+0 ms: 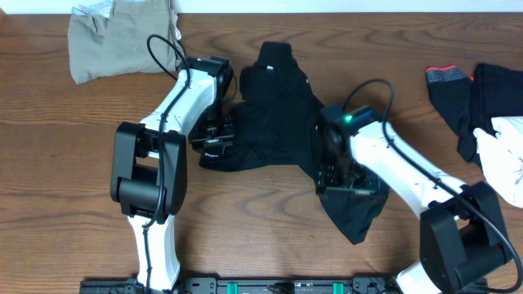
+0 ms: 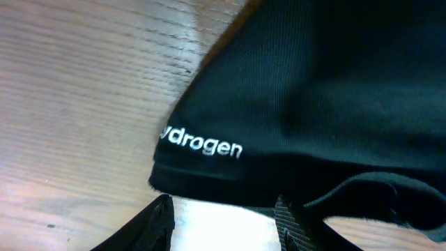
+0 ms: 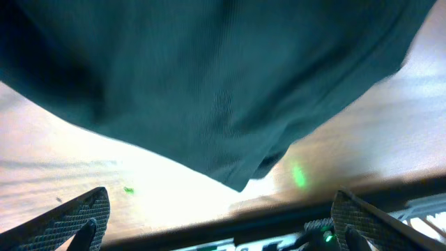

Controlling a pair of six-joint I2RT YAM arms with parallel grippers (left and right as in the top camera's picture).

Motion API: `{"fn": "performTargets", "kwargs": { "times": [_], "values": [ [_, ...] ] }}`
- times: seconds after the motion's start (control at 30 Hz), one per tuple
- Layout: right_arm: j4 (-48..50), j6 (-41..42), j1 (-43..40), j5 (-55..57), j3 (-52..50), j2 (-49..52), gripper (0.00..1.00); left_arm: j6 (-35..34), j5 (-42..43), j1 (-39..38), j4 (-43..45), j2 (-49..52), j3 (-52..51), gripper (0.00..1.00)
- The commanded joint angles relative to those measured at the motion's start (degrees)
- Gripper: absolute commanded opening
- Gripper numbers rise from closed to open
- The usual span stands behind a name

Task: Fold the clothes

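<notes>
At mid-table we have the black garment (image 1: 274, 114) crumpled, no fold made; our left gripper (image 2: 223, 206) and right gripper (image 3: 221, 199) gape, released; the khaki garment (image 1: 114, 41) waits too.

Glossy brown wood-grain table (image 1: 49, 163)

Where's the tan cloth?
Overhead, the tan cloth lies at the table's far-left corner, just beyond the left arm, apart from the black garment in the middle.
</notes>
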Motion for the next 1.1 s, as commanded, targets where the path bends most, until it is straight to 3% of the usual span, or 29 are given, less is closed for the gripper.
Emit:
{"fn": "performTargets", "kwargs": {
  "times": [0.0,0.37,0.63,1.07],
  "values": [
    [-0.17,5.51,3.91,-1.92,-2.45,0.04,0.99,1.31,0.61,0.02,1.07,-0.42,-1.95,0.5],
    [2.32,24.11,16.9,-3.43,-10.69,0.04,0.99,1.27,0.59,0.04,3.54,-0.42,-3.58,0.5],
    [12.55,24.3,17.25,-5.44,-15.89,0.04,0.99,1.31,0.55,0.04,3.74,-0.42,-3.58,0.5],
    [16.79,22.73,11.26,-0.57,-16.46,0.04,0.99,1.33,0.59,2.34,3.74,-0.42,-3.58,0.5]
  ]
}}
